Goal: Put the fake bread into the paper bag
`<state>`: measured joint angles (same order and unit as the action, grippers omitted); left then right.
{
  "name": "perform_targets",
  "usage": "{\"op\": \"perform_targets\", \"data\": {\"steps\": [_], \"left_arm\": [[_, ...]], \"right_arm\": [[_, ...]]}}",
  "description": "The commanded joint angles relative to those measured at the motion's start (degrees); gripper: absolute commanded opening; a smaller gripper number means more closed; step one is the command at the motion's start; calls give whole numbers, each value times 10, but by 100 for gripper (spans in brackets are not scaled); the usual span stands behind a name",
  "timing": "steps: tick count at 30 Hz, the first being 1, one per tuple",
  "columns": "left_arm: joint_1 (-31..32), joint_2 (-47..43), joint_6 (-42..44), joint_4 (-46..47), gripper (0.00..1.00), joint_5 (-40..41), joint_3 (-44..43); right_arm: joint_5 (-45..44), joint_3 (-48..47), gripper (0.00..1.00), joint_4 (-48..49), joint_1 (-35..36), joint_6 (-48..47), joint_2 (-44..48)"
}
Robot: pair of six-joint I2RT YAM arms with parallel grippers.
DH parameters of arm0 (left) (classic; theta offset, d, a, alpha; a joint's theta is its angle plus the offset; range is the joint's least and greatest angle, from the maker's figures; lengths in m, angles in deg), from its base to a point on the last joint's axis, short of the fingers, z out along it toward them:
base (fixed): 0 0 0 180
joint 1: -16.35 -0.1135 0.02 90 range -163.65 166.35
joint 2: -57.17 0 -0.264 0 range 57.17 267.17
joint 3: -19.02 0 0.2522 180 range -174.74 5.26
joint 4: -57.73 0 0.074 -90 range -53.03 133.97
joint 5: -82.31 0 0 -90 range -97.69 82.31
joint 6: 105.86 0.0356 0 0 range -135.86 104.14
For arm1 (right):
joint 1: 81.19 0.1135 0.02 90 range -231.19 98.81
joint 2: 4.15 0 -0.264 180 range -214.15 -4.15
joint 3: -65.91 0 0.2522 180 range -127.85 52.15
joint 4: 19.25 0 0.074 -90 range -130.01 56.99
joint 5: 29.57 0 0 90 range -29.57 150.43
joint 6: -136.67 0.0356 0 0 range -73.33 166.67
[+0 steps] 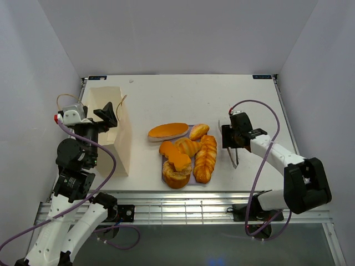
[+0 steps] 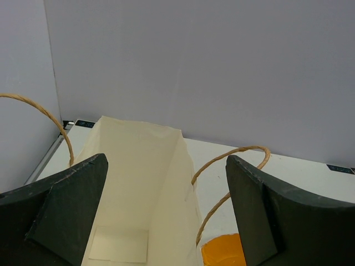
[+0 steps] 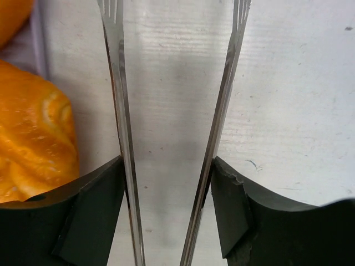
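The paper bag point(image 1: 113, 136) stands open at the table's left, and its inside shows in the left wrist view point(image 2: 133, 188). My left gripper point(image 1: 108, 116) is open and empty above the bag's mouth, and its jaws point(image 2: 166, 160) straddle the bag's right wall. Several pieces of fake bread lie in the middle: a long flat loaf point(image 1: 168, 131), a braided loaf point(image 1: 205, 158), a croissant point(image 1: 187, 147), a round bun point(image 1: 176, 176). My right gripper point(image 1: 229, 141) is just right of the bread. It is part open around the two arms of silver tongs point(image 3: 119, 111), which stay spread.
The bread rests on a lavender tray point(image 3: 19, 47). The tongs point(image 1: 234, 158) point toward the far edge beside the braided loaf point(image 3: 33, 138). White walls enclose the table on three sides. The bag's cord handles point(image 2: 233, 160) loop up near my left fingers.
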<state>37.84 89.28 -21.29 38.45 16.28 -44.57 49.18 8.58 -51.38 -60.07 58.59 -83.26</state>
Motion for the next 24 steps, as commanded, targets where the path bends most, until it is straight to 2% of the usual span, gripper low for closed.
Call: {"op": "perform_targets", "data": {"steps": [1, 11, 18, 24], "left_arm": [[2, -3, -1, 7, 98, -4, 5], [3, -11, 3, 15, 98, 1, 12], [6, -15, 8, 16, 98, -11, 10], [7, 2, 27, -9, 98, -19, -31]], "right_arm": [[3, -41, 66, -32, 3, -2, 47], [42, -59, 65, -84, 7, -7, 121], [33, -103, 65, -154, 24, -19, 158], [56, -143, 65, -196, 37, -21, 189]]}}
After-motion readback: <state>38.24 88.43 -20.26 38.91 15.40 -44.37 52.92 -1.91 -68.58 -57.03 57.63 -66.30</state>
